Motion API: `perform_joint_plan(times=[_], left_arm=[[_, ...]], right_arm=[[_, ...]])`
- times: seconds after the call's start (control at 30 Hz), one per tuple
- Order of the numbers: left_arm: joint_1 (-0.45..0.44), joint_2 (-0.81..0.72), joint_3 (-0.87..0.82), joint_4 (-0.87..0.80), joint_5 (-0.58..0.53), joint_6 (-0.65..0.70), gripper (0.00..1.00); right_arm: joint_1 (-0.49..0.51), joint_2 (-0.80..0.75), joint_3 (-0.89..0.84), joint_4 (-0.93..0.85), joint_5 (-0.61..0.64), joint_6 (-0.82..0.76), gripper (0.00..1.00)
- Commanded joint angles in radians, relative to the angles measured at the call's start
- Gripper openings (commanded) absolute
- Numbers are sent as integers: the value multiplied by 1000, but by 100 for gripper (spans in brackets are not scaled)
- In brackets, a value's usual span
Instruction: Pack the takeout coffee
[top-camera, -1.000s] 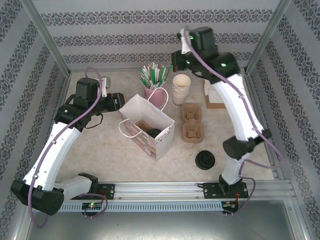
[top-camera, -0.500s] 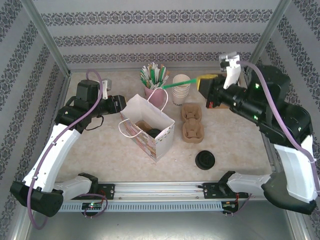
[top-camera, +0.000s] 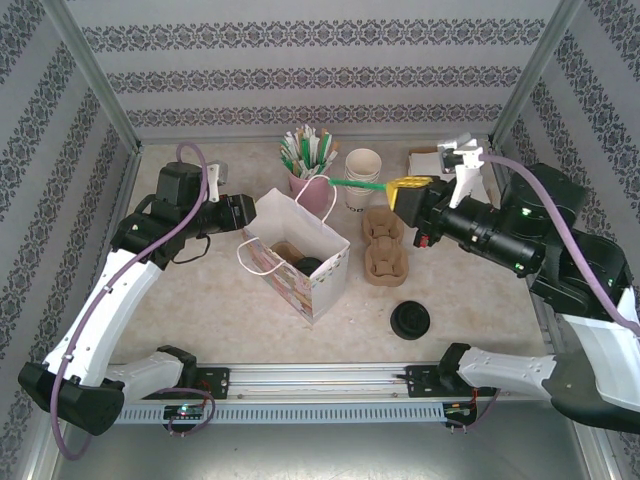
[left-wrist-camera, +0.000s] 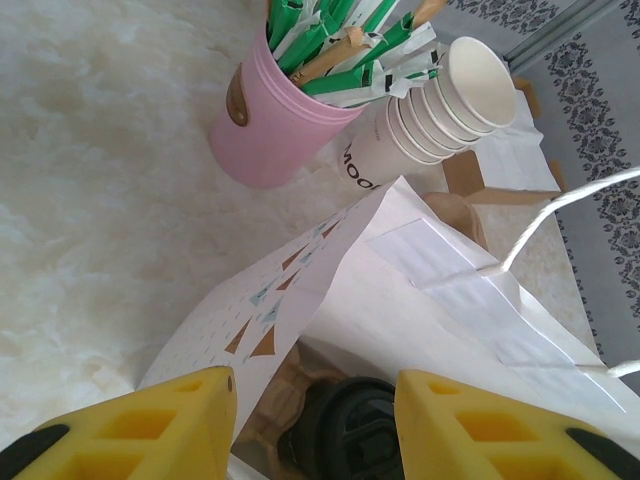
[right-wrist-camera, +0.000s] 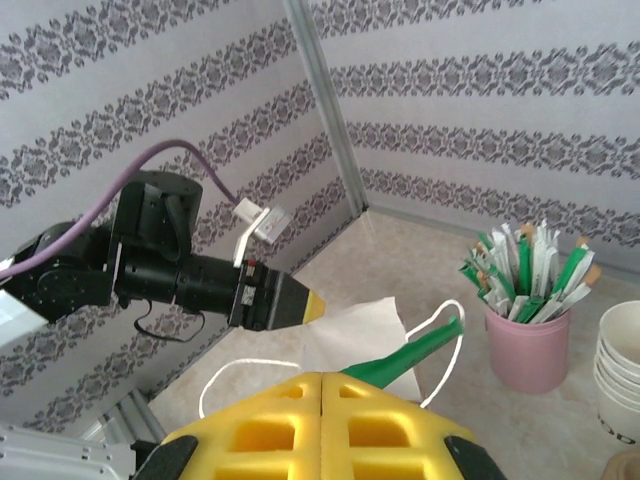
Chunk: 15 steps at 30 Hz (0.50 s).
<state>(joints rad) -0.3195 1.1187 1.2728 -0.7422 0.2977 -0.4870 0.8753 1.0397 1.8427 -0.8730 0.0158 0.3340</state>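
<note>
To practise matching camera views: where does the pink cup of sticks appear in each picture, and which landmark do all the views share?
Top external: the pink cup is at the back middle, just behind the white bag.
Left wrist: the pink cup is at upper middle, above the bag's rim.
Right wrist: the pink cup is at lower right.
Shared landmark: the stack of cream cups beside it.

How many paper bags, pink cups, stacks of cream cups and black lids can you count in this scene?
Paper bag: 1
Pink cup: 1
Stack of cream cups: 1
Black lids: 2 (loose lid on the table; takeout coffee lid inside the bag)
Total: 5
</note>
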Motion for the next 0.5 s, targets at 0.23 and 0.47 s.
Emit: perform_joint_plan(times=[0.23, 0.47], left_arm=[[-15, -17, -9, -19, -30, -18, 47], [-19, -14, -10, -14, -27, -21, 47]], right_arm=[[8, -54, 12, 83, 0, -30, 0], [10, 27, -43, 125, -105, 10, 0]])
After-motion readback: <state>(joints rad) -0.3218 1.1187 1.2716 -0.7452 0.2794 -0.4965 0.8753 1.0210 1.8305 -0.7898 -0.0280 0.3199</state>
